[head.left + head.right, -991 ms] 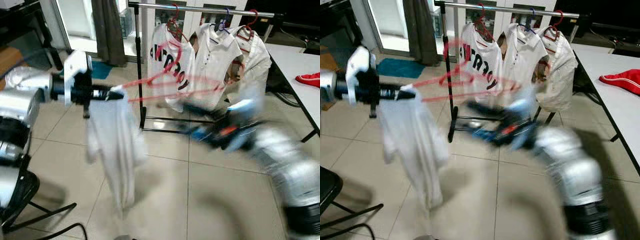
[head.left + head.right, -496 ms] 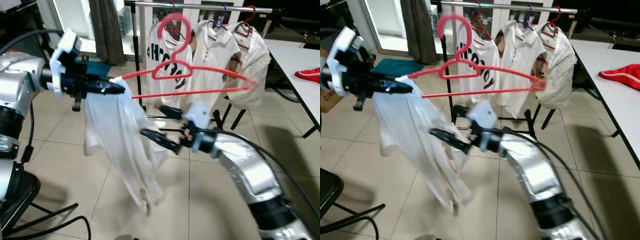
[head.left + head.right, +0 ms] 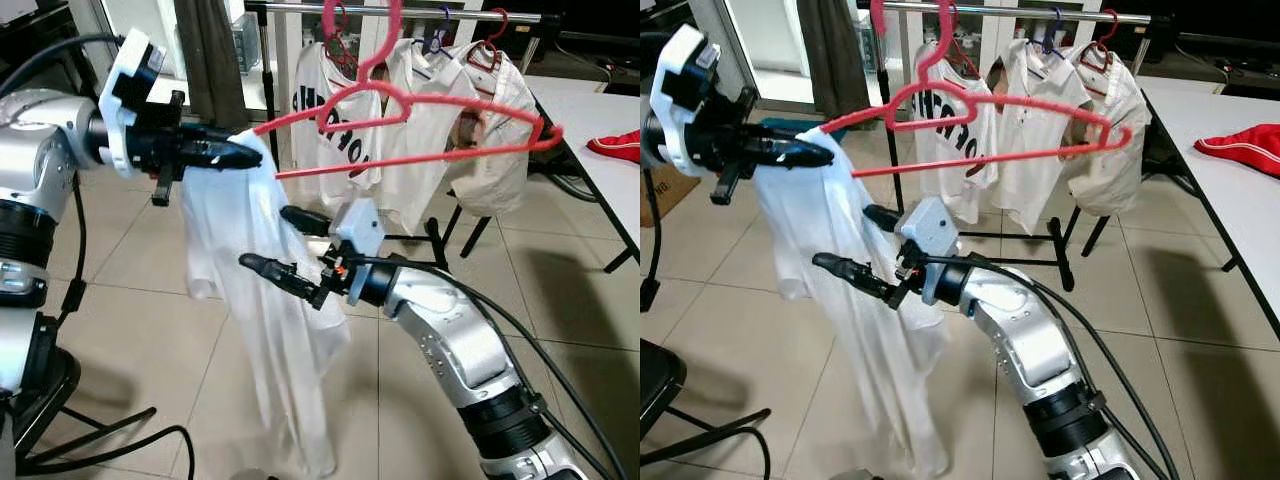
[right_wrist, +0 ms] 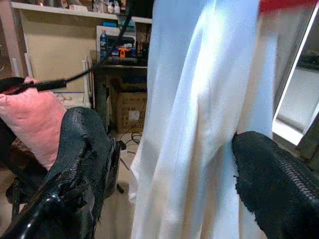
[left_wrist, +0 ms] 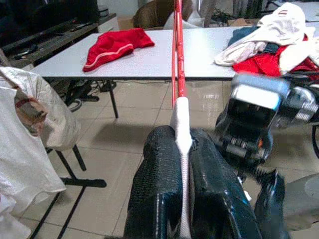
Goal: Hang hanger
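Silver clothes rail (image 3: pixel 400 13) with three hung white shirts in head views.
Long white cotton shirt (image 3: pixel 265 300) drapes off one end of red plastic hanger (image 3: pixel 400 130), raised since half second ago, hook almost at rail height.
Left gripper (image 3: pixel 235 153): jaws clamped on hanger end through cloth.
Right gripper (image 3: pixel 275 245): moved in, jaws apart astride shirt.
Judgement: hanging close.

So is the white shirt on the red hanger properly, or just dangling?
Just dangling. The white shirt hangs limp from one end of the red hanger, where the left gripper pinches both together.
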You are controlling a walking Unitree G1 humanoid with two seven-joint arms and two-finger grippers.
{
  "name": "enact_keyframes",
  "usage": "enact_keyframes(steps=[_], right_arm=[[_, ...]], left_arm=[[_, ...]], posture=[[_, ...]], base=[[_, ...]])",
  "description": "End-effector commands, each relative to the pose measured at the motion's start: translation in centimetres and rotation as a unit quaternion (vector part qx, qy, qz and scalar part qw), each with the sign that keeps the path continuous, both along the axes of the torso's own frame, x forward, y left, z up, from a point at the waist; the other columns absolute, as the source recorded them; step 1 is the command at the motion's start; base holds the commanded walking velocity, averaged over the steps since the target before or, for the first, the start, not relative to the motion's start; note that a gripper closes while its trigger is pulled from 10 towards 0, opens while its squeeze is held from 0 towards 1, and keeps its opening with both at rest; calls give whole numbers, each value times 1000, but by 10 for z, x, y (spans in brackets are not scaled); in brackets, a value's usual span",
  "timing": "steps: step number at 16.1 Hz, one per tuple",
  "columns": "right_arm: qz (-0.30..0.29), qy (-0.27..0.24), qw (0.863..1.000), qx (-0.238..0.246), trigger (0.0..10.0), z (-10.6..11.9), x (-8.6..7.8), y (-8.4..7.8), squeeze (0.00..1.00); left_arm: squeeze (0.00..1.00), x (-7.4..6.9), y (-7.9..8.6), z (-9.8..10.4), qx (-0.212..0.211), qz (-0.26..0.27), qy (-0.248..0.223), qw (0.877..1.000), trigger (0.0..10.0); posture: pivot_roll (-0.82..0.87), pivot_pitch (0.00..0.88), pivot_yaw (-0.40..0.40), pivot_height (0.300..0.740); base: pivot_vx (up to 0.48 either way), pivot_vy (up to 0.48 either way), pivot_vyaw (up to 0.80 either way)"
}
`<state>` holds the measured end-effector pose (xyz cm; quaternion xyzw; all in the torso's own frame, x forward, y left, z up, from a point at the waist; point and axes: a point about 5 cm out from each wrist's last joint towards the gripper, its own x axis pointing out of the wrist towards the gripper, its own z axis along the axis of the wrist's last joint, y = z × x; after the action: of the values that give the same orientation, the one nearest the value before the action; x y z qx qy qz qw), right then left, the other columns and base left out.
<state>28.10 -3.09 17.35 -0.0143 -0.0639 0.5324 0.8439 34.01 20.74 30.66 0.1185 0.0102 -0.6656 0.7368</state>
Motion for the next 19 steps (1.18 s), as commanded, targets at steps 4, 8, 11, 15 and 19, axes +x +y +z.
enact_keyframes(steps=[4,8,11,15,19], right_arm=[[-8,-15,1000,8,10000,5,8,6,0],[116,3,993,3,10000,-1,-13,10,0],[160,15,987,-29,10000,-15,-15,16,0],[160,42,983,-78,10000,-40,-5,25,0],[171,75,975,-118,10000,-67,-6,12,0]], left_arm=[[0,-3,-9,23,-13,-24,-31,999,0],[0,6,-14,33,-37,10,-62,997,0],[0,8,-19,43,-56,14,-72,996,0],[0,8,-22,54,-71,14,-78,994,0],[0,9,-17,63,-77,29,-93,992,0]], posture=[[-21,0,85,740],[-24,0,92,740],[-12,0,91,740],[-7,0,92,740],[-2,0,84,740]], base=[[0,0,0],[0,0,0],[0,0,0],[0,0,0],[0,0,0]])
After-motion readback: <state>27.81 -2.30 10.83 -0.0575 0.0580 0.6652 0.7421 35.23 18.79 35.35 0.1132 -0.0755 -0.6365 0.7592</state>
